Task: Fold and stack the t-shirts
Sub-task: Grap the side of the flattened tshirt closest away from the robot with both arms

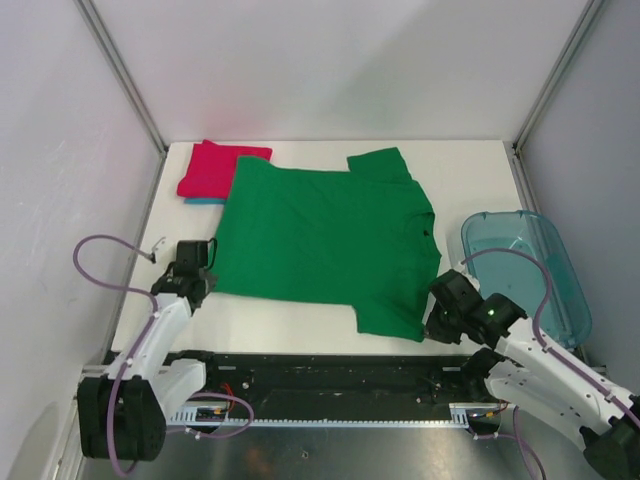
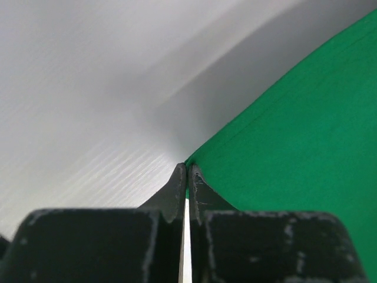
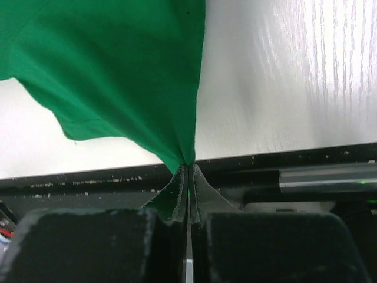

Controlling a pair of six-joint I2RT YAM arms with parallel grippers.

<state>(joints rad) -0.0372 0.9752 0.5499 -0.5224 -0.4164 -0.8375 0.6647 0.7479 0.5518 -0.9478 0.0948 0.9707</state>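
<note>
Both near corners of the green t-shirt (image 1: 320, 235), spread on the table (image 1: 470, 170), we are pinching in the clamped left gripper (image 2: 187, 168) and right gripper (image 3: 188, 168), starting its fold, next likely needing a matched lift.

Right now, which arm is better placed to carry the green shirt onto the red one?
Probably left: the left pincer pinches the green shirt on the side where the red shirt lies; the right pincer is farther.

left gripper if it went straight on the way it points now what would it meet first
The green t-shirt: the left gripper is shut on its corner. Beyond that the wrist view shows only bare table beside the shirt's edge, though depth is hard to judge.
</note>
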